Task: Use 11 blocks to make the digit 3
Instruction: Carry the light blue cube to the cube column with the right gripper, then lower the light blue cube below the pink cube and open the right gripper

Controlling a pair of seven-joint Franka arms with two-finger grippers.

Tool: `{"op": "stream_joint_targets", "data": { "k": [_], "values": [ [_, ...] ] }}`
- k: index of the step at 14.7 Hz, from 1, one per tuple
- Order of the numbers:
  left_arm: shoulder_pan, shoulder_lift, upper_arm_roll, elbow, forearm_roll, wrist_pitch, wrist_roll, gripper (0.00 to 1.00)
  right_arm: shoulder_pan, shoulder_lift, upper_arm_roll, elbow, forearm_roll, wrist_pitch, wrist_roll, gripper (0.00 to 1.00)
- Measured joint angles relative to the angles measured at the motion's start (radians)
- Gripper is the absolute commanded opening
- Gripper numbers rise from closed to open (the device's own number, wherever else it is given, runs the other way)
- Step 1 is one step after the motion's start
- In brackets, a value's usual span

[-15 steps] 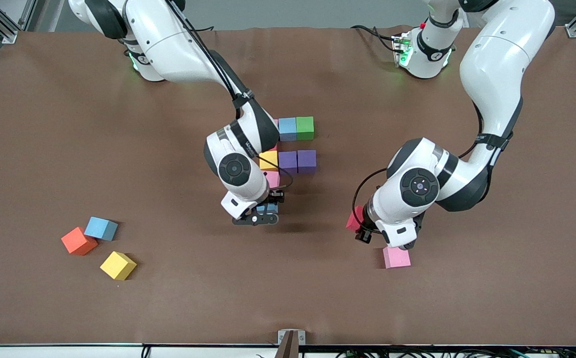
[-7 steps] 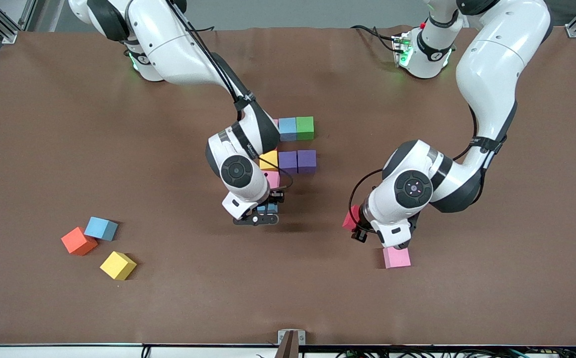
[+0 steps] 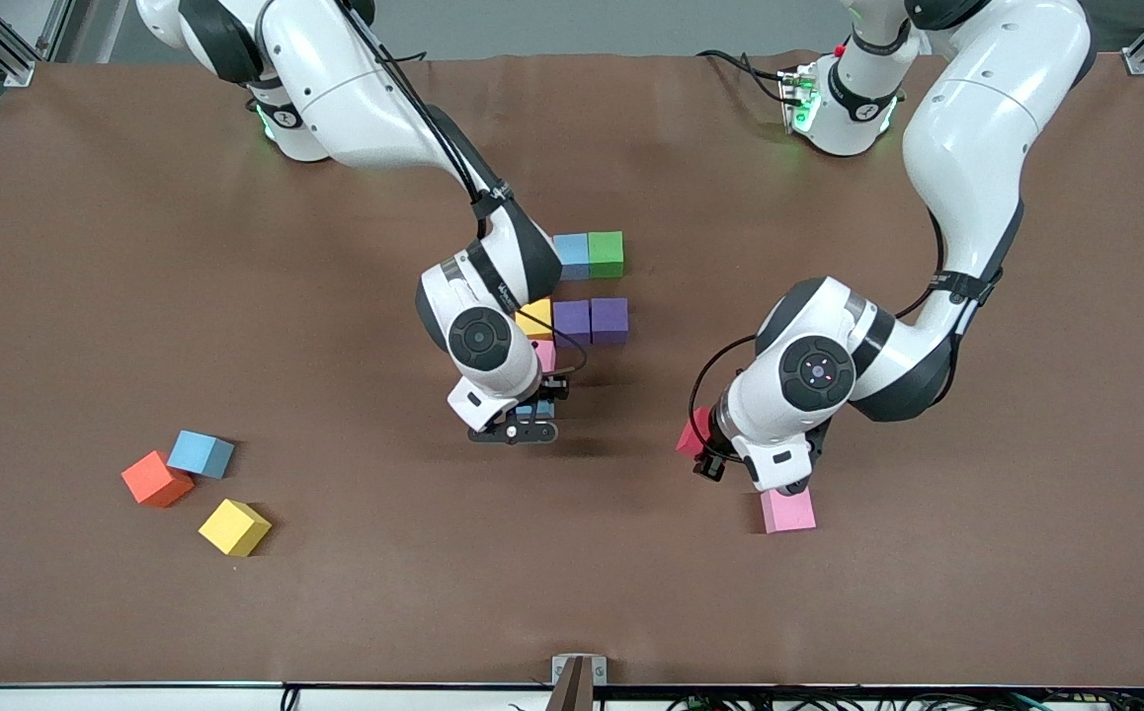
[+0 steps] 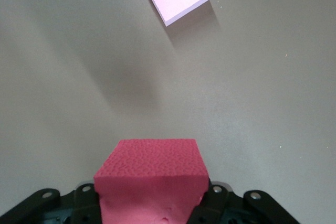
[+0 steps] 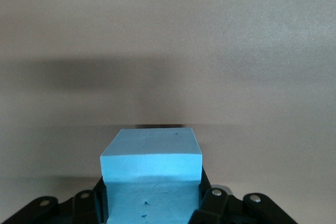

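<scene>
From my remote station, the brown table [image 3: 137,247] fills the frame. At centre, my right gripper [image 3: 523,423] is clamped on a light blue cube [image 5: 151,174], low over the table just below the unfinished figure: blue cube [image 3: 572,252] and green cube [image 3: 606,251] above, yellow cube [image 3: 534,317] and two purple cubes [image 3: 592,319] mid-row, a pink cube [image 3: 544,354] beneath. At centre right, my left gripper [image 3: 705,449] grips a red cube [image 4: 152,182] over the table, just above a loose pink cube [image 3: 787,511]. At lower left lie a spare blue cube [image 3: 202,453], an orange cube [image 3: 156,478] and a spare yellow cube [image 3: 234,526].
</scene>
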Motion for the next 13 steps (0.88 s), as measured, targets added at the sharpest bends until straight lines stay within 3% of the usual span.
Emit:
{"op": "stream_joint_targets", "data": {
  "k": [13],
  "values": [
    [-0.002,0.001,0.000,0.000,0.000,0.006,0.001,0.08,0.001,0.003,-0.005,0.000,-0.007,-0.021,0.001,0.24]
  ]
}}
